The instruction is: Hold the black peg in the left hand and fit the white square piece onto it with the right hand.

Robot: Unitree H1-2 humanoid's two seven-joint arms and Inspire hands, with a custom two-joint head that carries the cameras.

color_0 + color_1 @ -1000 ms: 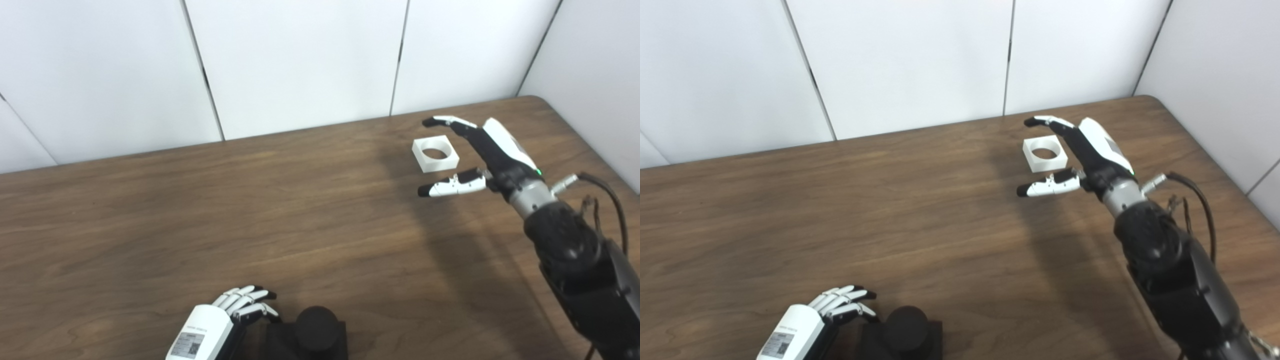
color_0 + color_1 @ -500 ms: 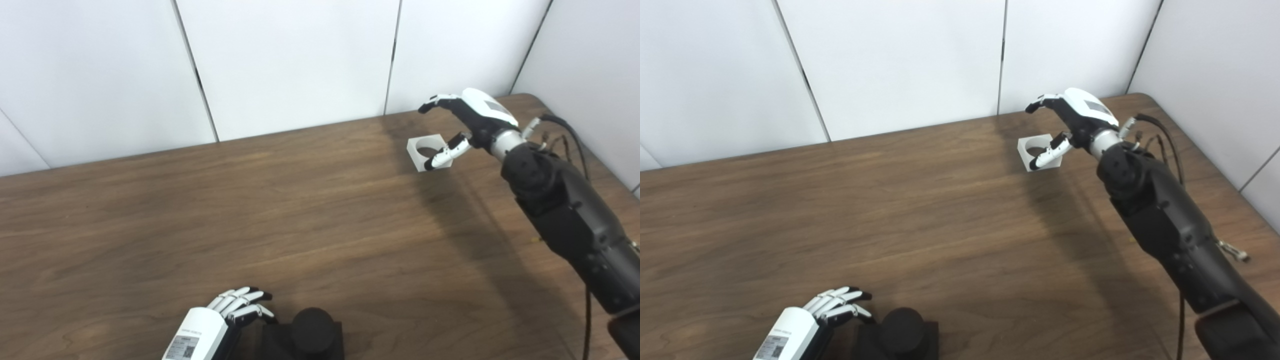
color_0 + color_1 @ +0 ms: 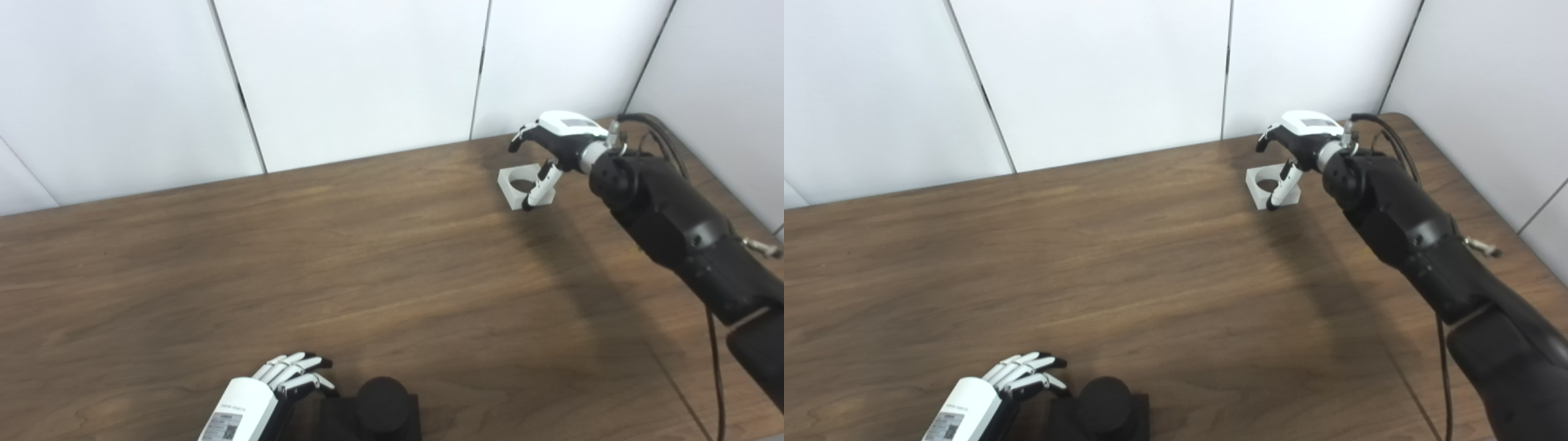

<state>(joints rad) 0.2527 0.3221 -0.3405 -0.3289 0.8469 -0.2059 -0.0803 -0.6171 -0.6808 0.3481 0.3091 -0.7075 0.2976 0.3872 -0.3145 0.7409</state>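
Step in hand: pickup. My right hand (image 3: 554, 139) arches open over the white square piece (image 3: 517, 187) at the table's (image 3: 367, 257) far right, apparently not yet gripping. My left hand (image 3: 269, 392), fingers apart, waits beside the black peg (image 3: 380, 407), unheld. Next: close on the piece, lift.

1. The white square piece (image 3: 525, 187), a flat block with a round hole through its middle, lies flat near the far right corner of the counter (image 3: 367, 257), partly hidden behind the thumb of the hand above it.
2. The black peg (image 3: 381, 401), a short round-topped cylinder upright on a square black base, stands at the counter's near edge, well apart from the white piece.
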